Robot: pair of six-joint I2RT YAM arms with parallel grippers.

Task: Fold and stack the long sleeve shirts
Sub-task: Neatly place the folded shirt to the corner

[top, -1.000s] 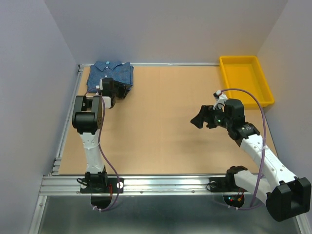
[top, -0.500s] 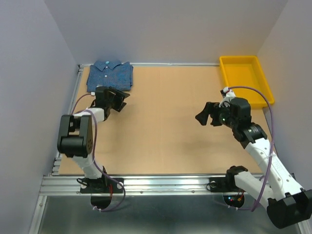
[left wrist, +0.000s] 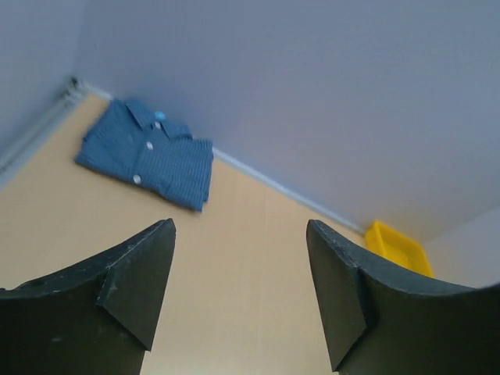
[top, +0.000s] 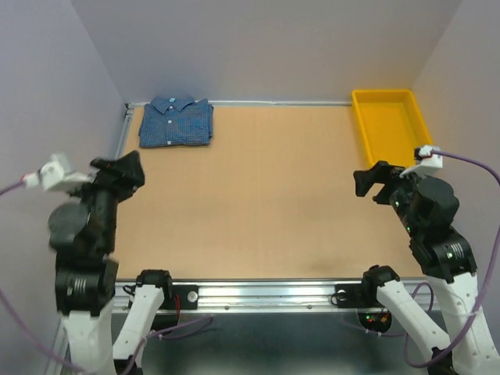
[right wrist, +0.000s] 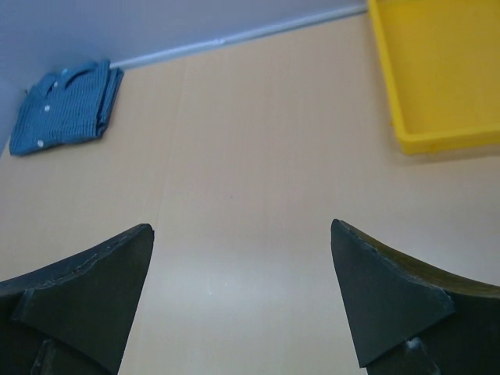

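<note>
Lying folded on the table, the shirt sits in the far corner opposite the tray, well apart from it along the same back edge. Its collar points to the back wall, the white buttons face up, and the sleeves are tucked out of sight. No gripper touches it.

The right gripper hangs above the table just on the near side of the tray, jaws spread wide with nothing between them. Its wrist view shows bare table between the fingers, with the tray ahead to the right and the shirt far to the left.

The left gripper is raised across the table from the tray, nearer than the shirt. Its jaws are also spread, holding nothing; its wrist view shows the shirt and, far behind, the tray.
</note>
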